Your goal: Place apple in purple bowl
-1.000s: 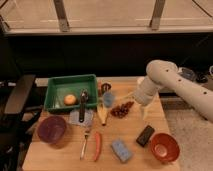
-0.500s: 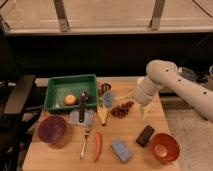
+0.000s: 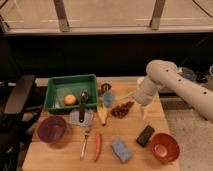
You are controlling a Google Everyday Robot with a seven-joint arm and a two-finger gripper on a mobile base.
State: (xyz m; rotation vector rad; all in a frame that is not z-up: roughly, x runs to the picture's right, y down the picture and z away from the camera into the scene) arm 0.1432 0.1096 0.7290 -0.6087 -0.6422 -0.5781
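The apple (image 3: 70, 99), small and yellow-orange, lies inside the green tray (image 3: 56, 84) at the table's back left. In front of that tray, near the left front corner, stands the purple bowl (image 3: 51, 129), upright with nothing in it. My white arm reaches in from the right. Its gripper (image 3: 144, 109) hangs over the right half of the table, beside a dark red cluster of grapes (image 3: 121, 109). It is far from both the apple and the bowl. The gripper is open and holds nothing.
An orange-red bowl (image 3: 164, 146) sits front right, with a black block (image 3: 145, 135) and a blue sponge (image 3: 121, 150) beside it. A carrot (image 3: 97, 146), fork (image 3: 85, 142), banana (image 3: 103, 114), blue cup (image 3: 108, 98) and metal spatula (image 3: 81, 109) fill the middle. A dark chair (image 3: 15, 110) stands at the left.
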